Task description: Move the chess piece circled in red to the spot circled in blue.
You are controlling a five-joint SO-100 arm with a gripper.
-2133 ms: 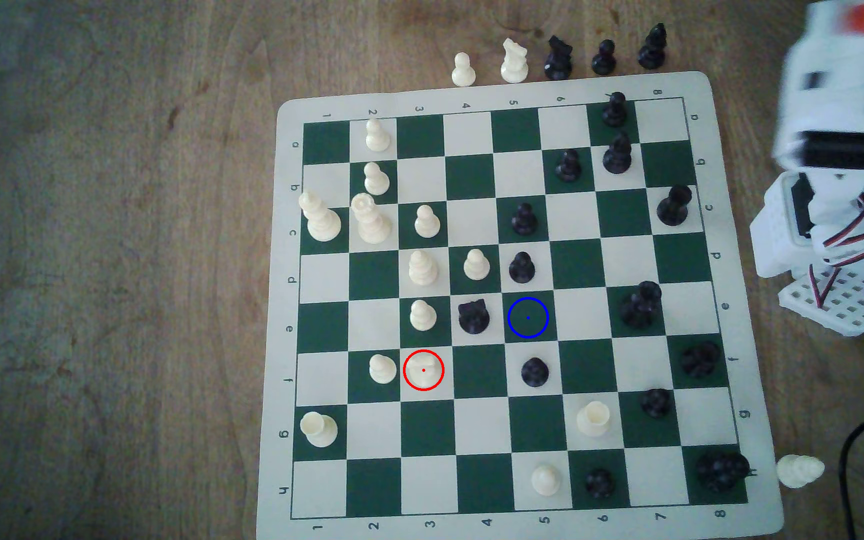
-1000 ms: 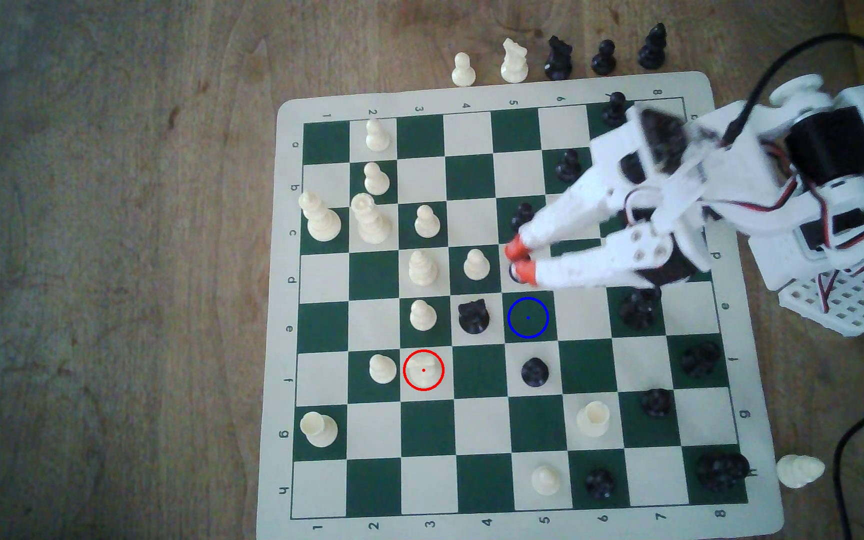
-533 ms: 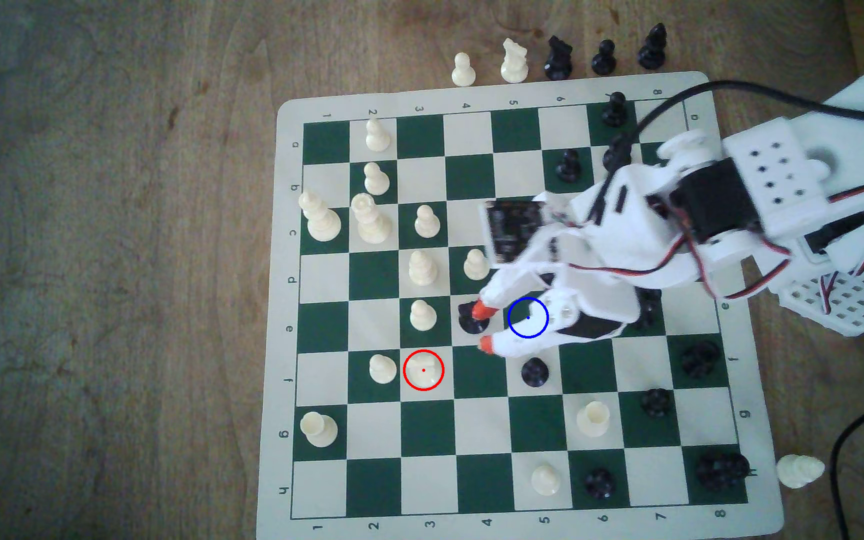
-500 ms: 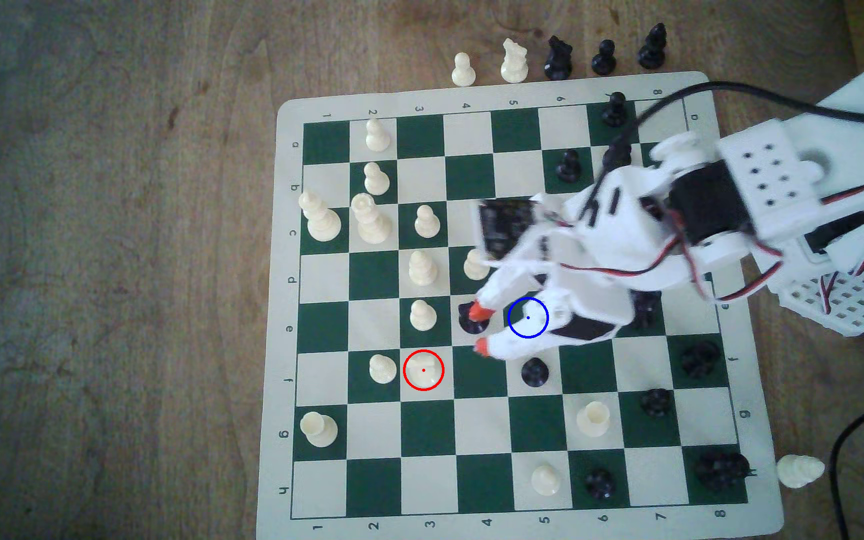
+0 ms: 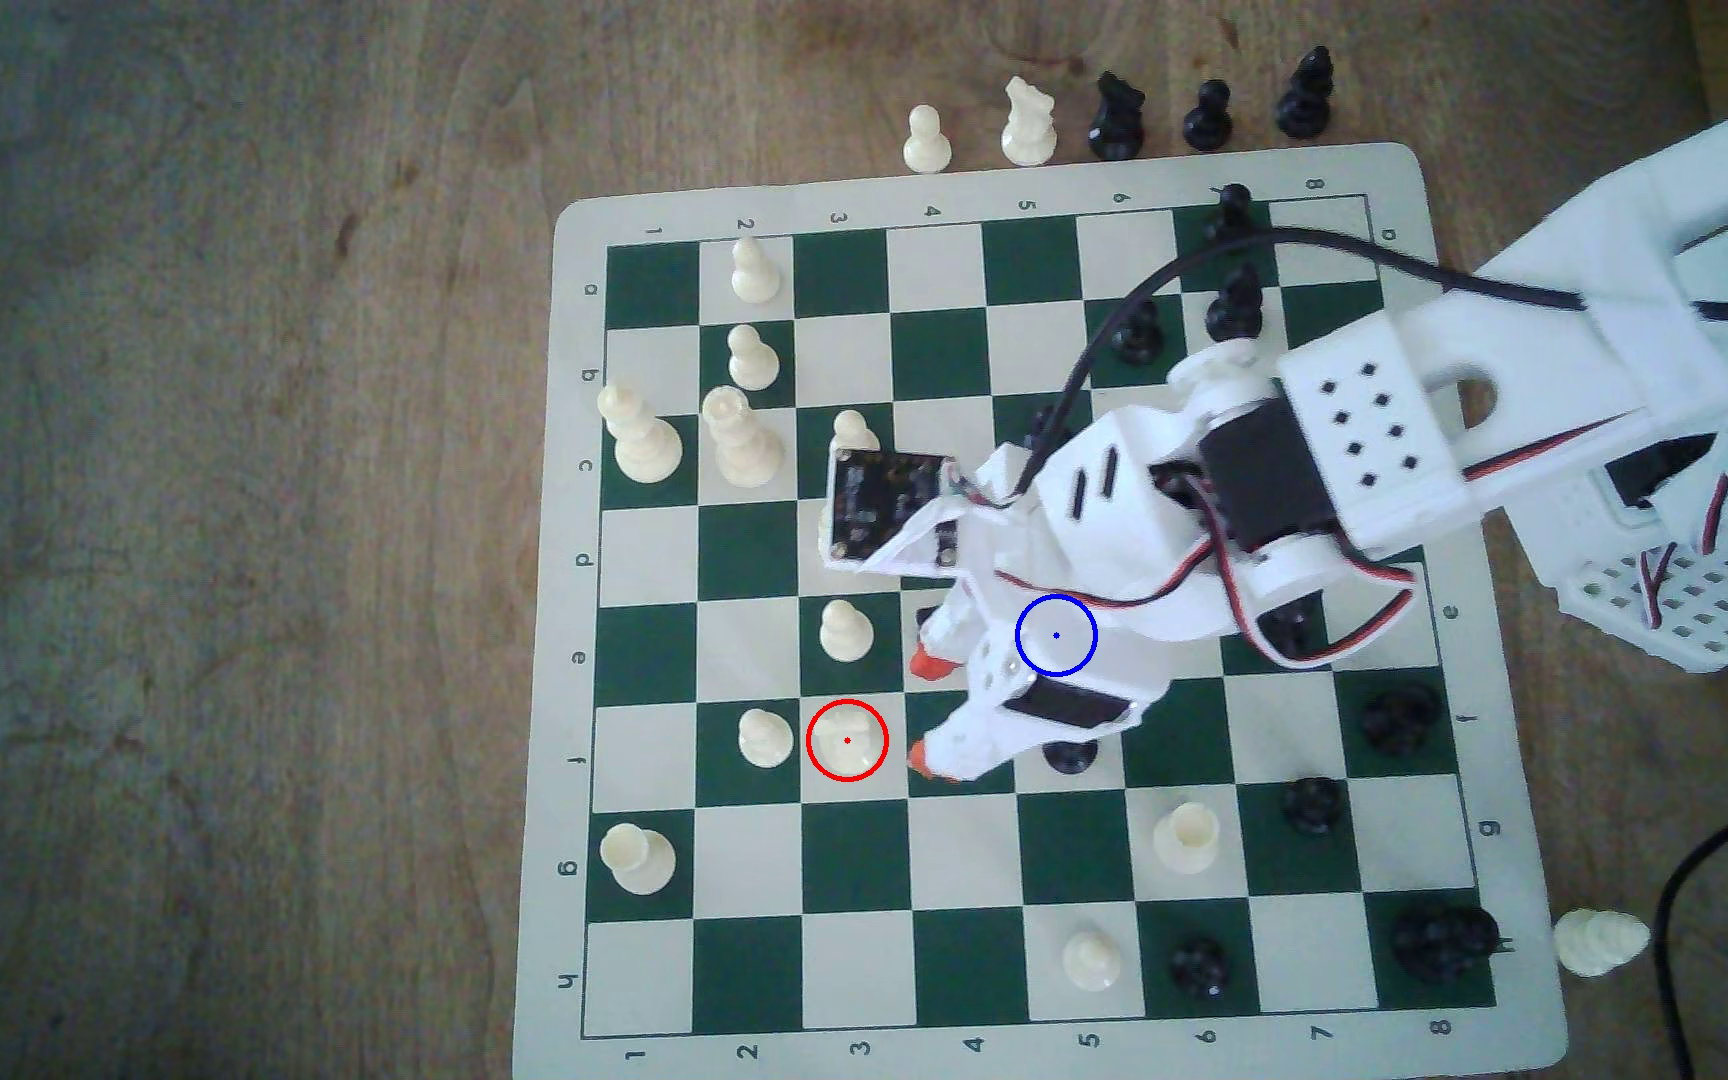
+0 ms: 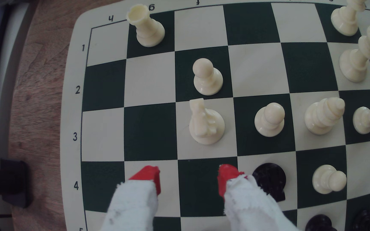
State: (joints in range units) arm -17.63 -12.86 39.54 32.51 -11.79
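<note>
- The fingers of the arm stand wide apart and empty, their red tips poised over the fourth-file squares in the wrist view; a moment ago they were less open, a little back by the black knight near the middle of the board.
- Just beside one tip, at its 3 o'clock in the wrist view, sits a black piece; it looks close enough to be clipped if the fingers swing that way.
- In the exterior view the fingers have crossed the board from 2 o'clock and now sit at 3 o'clock of the chess piece, near it but not touching.
- The chess piece stands upright on its red-ringed light square, one square ahead of the open tips, roughly in line with the gap between them.
- A cream pawn stands on the dark square just beyond the chess piece, and another on the next square to one side; both crowd the approach.
- The spot is overlapped by the arm's white body in the exterior view.
- Judgement: the approach is nearly done; the grasp, lift and carry back to the spot all remain.
</note>
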